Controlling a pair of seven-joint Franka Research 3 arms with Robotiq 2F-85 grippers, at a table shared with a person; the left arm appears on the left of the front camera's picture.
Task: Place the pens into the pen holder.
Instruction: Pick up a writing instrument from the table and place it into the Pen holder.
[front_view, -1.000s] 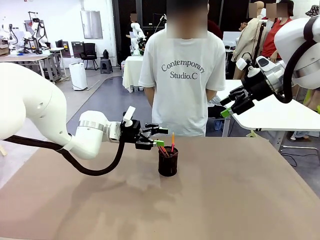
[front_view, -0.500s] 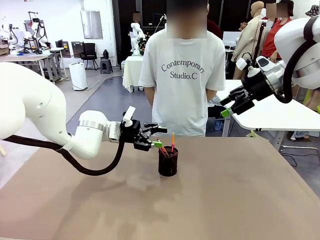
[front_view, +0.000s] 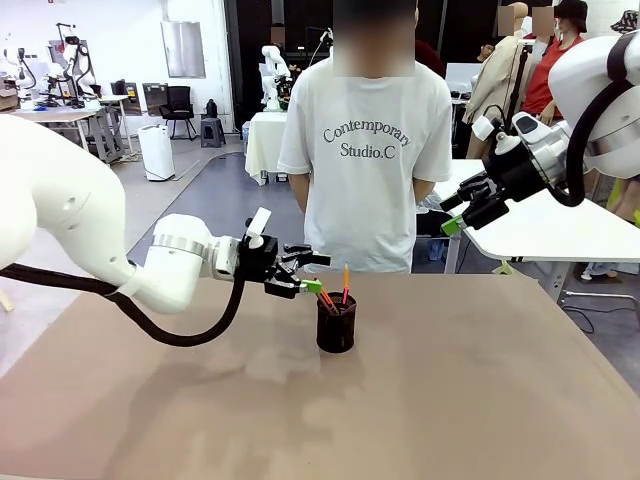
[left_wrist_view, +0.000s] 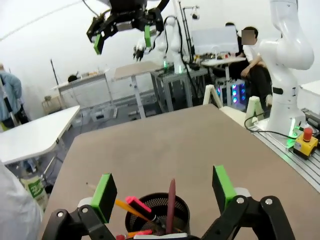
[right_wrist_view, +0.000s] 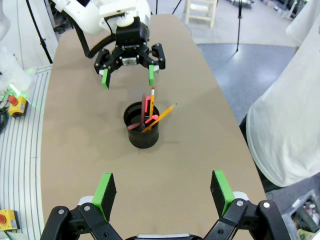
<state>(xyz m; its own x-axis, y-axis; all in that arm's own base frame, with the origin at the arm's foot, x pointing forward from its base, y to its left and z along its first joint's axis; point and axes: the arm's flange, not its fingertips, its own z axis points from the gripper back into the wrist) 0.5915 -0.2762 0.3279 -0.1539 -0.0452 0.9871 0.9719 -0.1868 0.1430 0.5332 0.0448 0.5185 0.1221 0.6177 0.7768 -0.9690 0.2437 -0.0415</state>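
With the pens (right_wrist_view: 149, 116) standing in the pen holder (front_view: 336, 323), the left gripper (front_view: 304, 273) hangs beside it, jaws wide, empty. Right gripper (front_view: 452, 213) raised well apart, spread wide, holding nothing.

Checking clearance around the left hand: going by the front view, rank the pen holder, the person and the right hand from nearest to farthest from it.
1. Pen holder, just right of and below the open left hand.
2. Person, standing behind the table's far edge.
3. Right hand, raised at far right.
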